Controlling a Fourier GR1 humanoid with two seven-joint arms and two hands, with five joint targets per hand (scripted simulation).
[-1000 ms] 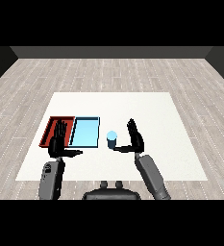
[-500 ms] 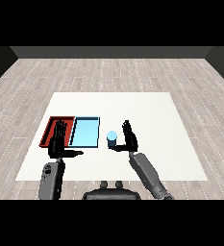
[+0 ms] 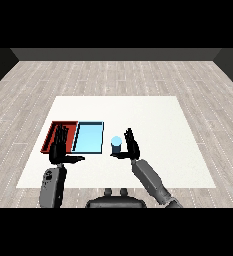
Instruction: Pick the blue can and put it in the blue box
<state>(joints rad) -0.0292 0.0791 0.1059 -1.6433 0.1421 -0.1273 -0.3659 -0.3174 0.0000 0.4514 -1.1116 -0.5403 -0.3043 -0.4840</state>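
Head view shows the white tabletop (image 3: 153, 115) spread across a grey plank floor (image 3: 113, 75). On its left part lie two trays side by side, touching: the red tray (image 3: 52, 132) on the outside and the light blue tray (image 3: 89, 136) next to it. From the lower corners come the grey forearms. The left hand (image 3: 59, 150) is raised over the near edge of the red tray, fingers straight, thumb out toward the blue tray, holding nothing. The right hand (image 3: 131, 147) stands upright with straight fingers just beside the blue can (image 3: 116, 145), its thumb reaching under the can's near side, not curled round it. That small can stands upright on the tabletop, just right of the blue tray.
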